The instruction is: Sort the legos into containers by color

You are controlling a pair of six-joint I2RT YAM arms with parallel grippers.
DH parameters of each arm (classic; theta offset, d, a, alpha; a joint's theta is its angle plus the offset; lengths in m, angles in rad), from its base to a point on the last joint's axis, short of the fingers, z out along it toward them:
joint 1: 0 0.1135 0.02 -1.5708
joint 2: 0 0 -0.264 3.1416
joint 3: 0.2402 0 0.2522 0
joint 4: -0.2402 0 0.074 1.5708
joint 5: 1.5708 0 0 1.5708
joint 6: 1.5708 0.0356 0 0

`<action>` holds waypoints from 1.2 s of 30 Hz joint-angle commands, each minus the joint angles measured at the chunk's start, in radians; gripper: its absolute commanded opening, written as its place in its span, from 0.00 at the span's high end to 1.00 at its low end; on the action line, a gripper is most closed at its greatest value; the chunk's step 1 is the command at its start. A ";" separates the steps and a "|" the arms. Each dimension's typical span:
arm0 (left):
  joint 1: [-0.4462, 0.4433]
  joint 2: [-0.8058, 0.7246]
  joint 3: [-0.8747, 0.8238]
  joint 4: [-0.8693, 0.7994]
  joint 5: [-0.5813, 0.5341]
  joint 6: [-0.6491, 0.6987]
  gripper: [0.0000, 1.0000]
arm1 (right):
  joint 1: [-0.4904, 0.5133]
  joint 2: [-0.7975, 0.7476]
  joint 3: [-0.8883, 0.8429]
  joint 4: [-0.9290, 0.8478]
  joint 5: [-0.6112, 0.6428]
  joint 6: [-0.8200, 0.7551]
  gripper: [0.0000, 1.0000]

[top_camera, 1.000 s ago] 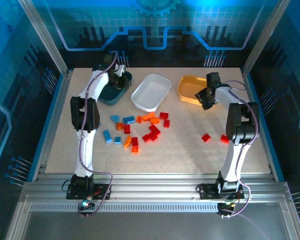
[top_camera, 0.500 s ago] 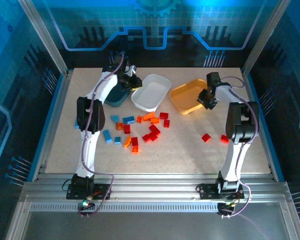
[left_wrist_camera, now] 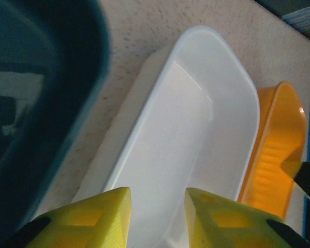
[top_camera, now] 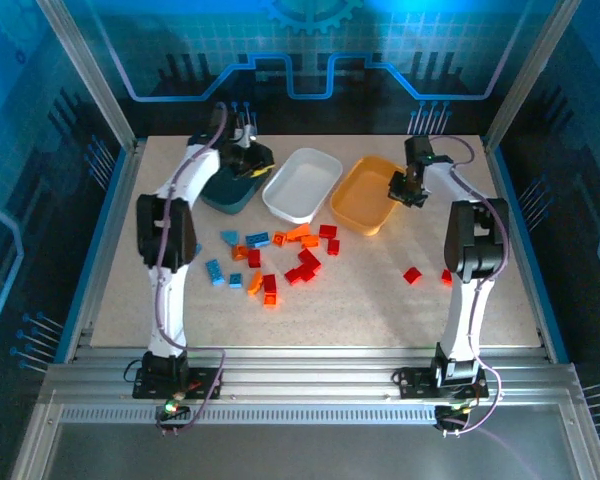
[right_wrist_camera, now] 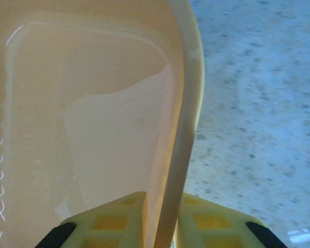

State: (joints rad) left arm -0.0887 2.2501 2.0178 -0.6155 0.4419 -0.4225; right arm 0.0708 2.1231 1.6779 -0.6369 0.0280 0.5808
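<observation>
Right hand (top_camera: 403,190) dragged the yellow-orange tub (top_camera: 360,197) beside the white tub (top_camera: 302,185).

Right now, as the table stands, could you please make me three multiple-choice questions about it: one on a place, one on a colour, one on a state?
1. Which tub stands in the middle of the row?
A. teal
B. orange
C. white

2. What colour are the two bricks lying apart beside the right arm?
A. red
B. light blue
C. white

3. What is the right tool doing?
A. hanging open over bare table
B. shut on the rim of the orange tub
C. carrying a blue brick

Answers:
1 C: the white tub lies between the other two.
2 A: both show bright red on the pale table.
3 B: the wrist view shows its fingers pressing the tub's wall from both sides.
</observation>
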 commanded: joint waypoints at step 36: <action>0.334 -0.035 -0.281 0.286 0.134 -0.012 0.41 | 0.048 -0.246 -0.173 -0.012 -0.081 -0.084 0.33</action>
State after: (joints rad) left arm 0.2672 2.2024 1.7599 -0.3500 0.5404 -0.4648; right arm 0.1482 1.9621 1.5536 -0.6640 -0.0532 0.4778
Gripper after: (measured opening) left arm 0.592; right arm 0.664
